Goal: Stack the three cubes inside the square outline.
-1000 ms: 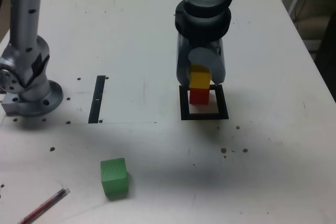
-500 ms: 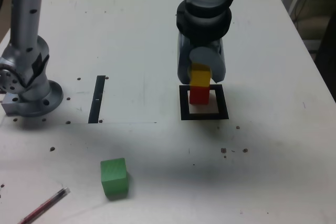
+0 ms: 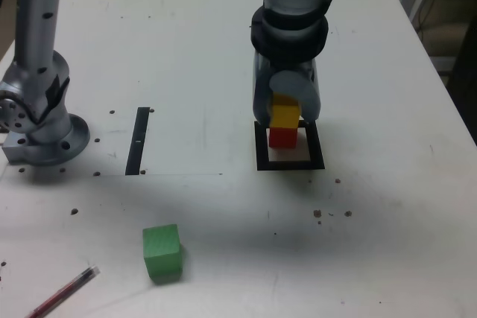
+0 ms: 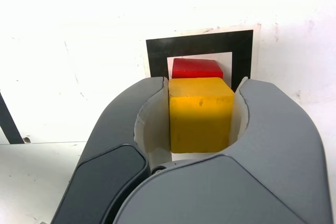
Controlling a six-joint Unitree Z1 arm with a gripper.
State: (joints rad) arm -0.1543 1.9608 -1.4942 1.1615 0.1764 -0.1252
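Exterior view, left to right.

Arm base (image 3: 41,128): grey, bolted at the table's left edge.
Pen (image 3: 63,293): red, lying near the front corner.
Black strip (image 3: 138,140): thin tape line, not part of the job.
Green cube (image 3: 162,252): alone near the front of the table, well apart from the square outline (image 3: 261,156).
Gripper (image 3: 285,113): pointing down over the outline, jaws clamped on the yellow cube (image 3: 285,116).
Red cube (image 3: 282,137): inside the outline, toward its far side, directly under the yellow one.

Risk: the wrist view shows the yellow cube (image 4: 200,113) sitting slightly off the red cube (image 4: 197,68); whether they touch cannot be told. Letting go while misaligned or too high could tip it. Opening jaws may nudge the red cube sideways.
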